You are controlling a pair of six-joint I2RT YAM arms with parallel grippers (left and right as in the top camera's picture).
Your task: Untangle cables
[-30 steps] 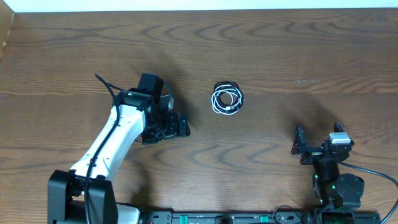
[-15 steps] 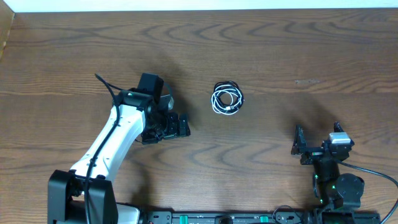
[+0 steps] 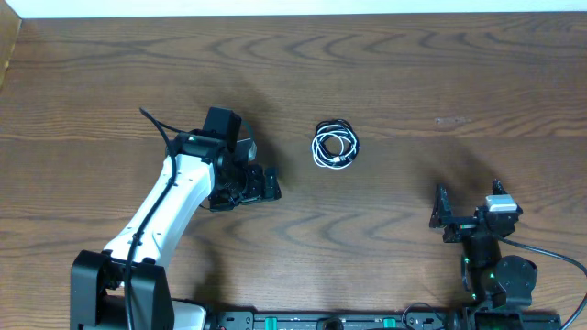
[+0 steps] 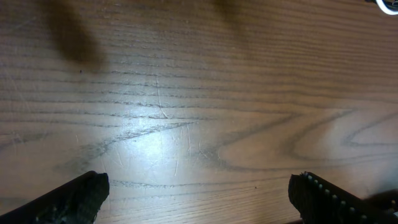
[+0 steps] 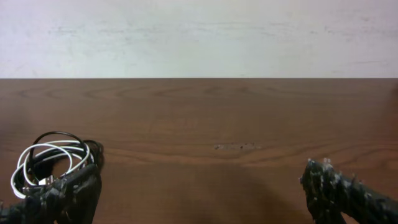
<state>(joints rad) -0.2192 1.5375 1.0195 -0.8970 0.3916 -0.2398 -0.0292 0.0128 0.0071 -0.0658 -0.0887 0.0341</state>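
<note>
Cables [image 3: 335,145] — one white, twined with black ones too bunched to count — are lying in one small coil midway across the table [image 3: 459,73]. Both pincers are gaping, gripping nothing: left pincer [image 3: 271,183] near the coil, right pincer [image 3: 470,203] well apart.

My overhead camera hangs high above the table [image 3: 477,73] and looks straight down, with the cables [image 3: 335,145] near the middle and both my arms in frame. My left wrist camera sits left of the cables, close over the wood and tilted down. Only a white sliver, probably their edge, shows in its top right corner. My right wrist camera rides low, right of the cables, and looks level across the table to the pale wall [image 5: 199,37] beyond them. It shows the coil partly hidden behind its left finger.
</note>
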